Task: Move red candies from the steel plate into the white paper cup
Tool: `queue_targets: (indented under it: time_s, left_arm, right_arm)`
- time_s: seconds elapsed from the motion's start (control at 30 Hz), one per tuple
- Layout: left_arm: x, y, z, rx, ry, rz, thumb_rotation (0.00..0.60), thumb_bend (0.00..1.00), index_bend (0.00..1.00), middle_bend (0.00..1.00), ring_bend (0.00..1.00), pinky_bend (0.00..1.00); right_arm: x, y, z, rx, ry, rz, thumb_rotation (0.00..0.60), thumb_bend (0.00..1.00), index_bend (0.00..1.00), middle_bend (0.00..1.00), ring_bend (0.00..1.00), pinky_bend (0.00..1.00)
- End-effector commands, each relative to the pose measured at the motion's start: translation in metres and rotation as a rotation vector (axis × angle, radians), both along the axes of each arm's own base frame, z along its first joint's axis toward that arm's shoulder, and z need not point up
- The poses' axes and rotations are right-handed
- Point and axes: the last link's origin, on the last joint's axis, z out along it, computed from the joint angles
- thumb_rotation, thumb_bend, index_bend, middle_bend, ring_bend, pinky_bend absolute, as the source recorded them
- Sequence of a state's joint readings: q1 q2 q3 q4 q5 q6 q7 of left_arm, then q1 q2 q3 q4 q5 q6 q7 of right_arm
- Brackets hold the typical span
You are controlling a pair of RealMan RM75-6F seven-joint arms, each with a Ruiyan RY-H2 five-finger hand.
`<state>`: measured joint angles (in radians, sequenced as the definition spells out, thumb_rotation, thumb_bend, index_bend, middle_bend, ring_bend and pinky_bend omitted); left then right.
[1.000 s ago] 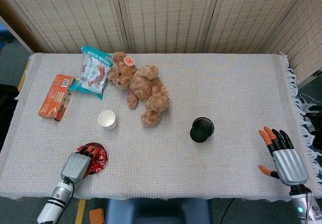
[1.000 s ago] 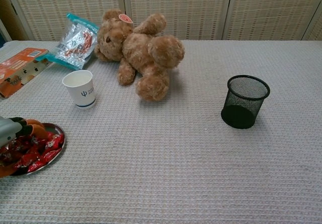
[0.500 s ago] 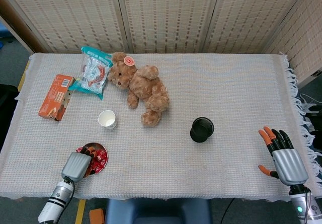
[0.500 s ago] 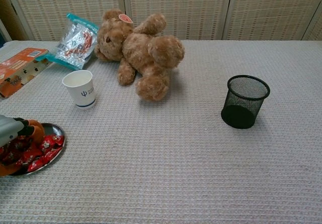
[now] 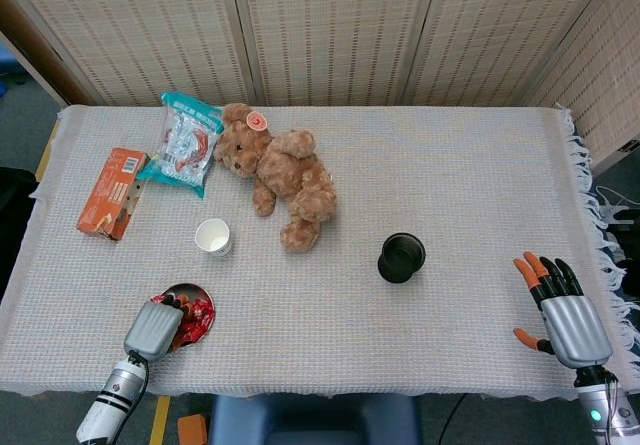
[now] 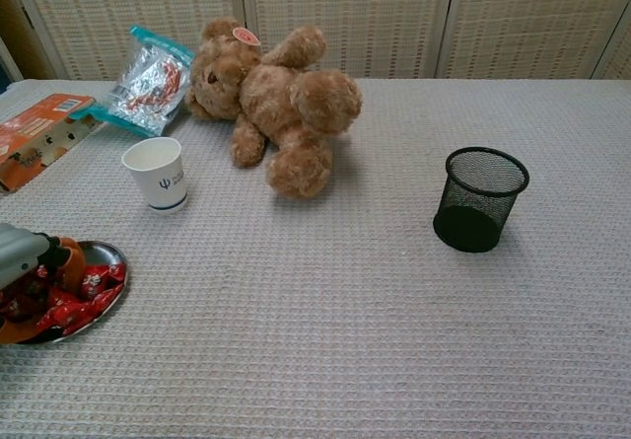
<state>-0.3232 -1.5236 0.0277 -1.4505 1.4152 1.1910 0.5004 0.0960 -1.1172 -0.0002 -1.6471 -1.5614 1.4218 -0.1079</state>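
The steel plate (image 5: 189,288) (image 6: 111,254) lies near the table's front left edge with a heap of red candies (image 5: 199,313) (image 6: 77,299) on it. My left hand (image 5: 155,327) (image 6: 32,257) is over the plate's near side, its orange-tipped fingers curled down into the heap and closed around some candies. The white paper cup (image 5: 213,236) (image 6: 157,173) stands upright and apart, a short way behind the plate. My right hand (image 5: 560,303) hovers at the table's front right edge, fingers spread and holding nothing; the chest view does not show it.
A brown teddy bear (image 5: 280,175) lies behind the cup. A candy bag (image 5: 184,145) and an orange box (image 5: 111,192) are at the back left. A black mesh pen cup (image 5: 401,257) stands right of centre.
My left hand's fingers have curled in over the candies and the hand has shifted slightly to the right. The right hand has not moved.
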Motion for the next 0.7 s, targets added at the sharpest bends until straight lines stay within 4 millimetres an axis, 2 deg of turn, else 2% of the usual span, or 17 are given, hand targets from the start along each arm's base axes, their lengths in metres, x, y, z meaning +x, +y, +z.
queue_targets:
  time_s: [0.03, 0.43, 0.7]
  left_arm:
    - [0.0000, 0.0000, -0.0010, -0.002, -0.004, -0.003, 0.600, 0.38, 0.49, 0.34, 0.36, 0.77]
    - [0.0008, 0.0004, 0.0005, 0.023, -0.013, -0.033, 0.600, 0.41, 0.52, 0.47, 0.44, 0.79]
    - [-0.0013, 0.0024, 0.0007, 0.029, -0.030, -0.021, 0.600, 0.45, 0.54, 0.51, 0.47, 0.81]
  right_arm:
    - [0.0001, 0.0003, 0.0002, 0.002, -0.001, 0.000, 0.600, 0.01, 0.00, 0.00, 0.00, 0.00]
    - [-0.0001, 0.0002, -0.0004, 0.006, 0.000, -0.003, 0.600, 0.01, 0.00, 0.00, 0.00, 0.00]
    - [-0.0002, -0.0001, -0.0015, 0.009, 0.002, -0.007, 0.600, 0.01, 0.00, 0.00, 0.00, 0.00]
